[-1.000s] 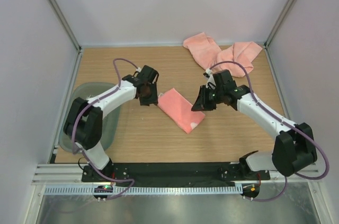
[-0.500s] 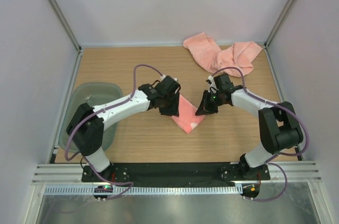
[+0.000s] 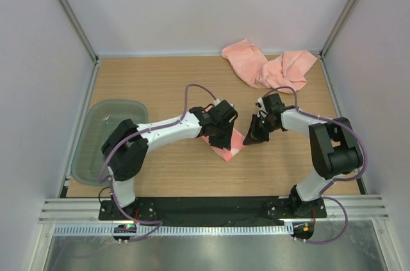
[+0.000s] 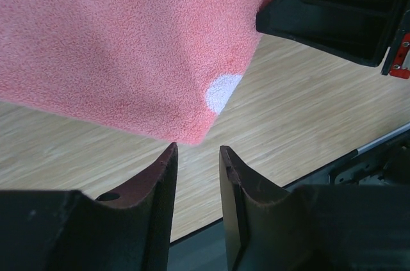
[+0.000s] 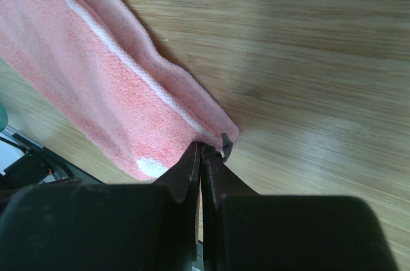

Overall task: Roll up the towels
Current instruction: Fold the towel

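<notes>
One salmon-pink folded towel (image 3: 232,146) lies on the wooden table (image 3: 160,85), near the middle and a little towards your near edge. It sits at a slant, one corner pointing at the arm bases.

Your left gripper (image 4: 195,149) reaches in from the left over the towel. Its jaws stand a narrow gap apart with nothing between them. The towel's corner, marked with a white spot (image 4: 221,91), ends just past the fingertips without touching them.

Your right gripper (image 5: 205,149) comes in from the right, low to the wood. It is clenched tight, nipping the towel's edge at the corner where a pale band (image 5: 128,59) runs out. The two grippers are close together, with only that end of the towel between them.

The other towels (image 3: 266,66) lie heaped in the far right corner, against the back wall and well apart from the folded one. A grey-green tray (image 3: 86,136) sits along the left edge.

Bare wood lies between the tray and the folded towel, behind the towel up to the heap, and to the right of your right arm. Walls (image 3: 38,91) close the table on the left, back and right.
</notes>
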You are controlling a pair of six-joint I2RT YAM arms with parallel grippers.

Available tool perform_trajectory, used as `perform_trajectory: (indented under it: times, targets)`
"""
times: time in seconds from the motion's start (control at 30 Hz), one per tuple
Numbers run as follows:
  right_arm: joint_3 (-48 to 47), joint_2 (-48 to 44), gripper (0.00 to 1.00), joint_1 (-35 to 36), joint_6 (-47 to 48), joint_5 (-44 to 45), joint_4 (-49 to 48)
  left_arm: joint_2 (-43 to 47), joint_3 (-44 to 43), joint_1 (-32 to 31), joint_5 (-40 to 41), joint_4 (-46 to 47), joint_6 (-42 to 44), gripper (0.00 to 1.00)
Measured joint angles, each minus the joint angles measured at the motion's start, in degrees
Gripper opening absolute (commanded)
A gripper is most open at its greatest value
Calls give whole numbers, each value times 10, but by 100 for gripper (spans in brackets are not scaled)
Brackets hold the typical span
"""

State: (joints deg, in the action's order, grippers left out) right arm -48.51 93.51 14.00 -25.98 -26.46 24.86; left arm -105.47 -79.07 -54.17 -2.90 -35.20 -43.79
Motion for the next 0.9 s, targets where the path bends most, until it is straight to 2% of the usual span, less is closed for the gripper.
perform_trajectory:
  times: [0.43,0.9]
  targets:
    - [0,18,1,-2,0,2,0,-29,23,-31,-2,22,-20,31]
    - [0,19,1,-3,0,2,0,-58,48,-32,2,48,-25,29]
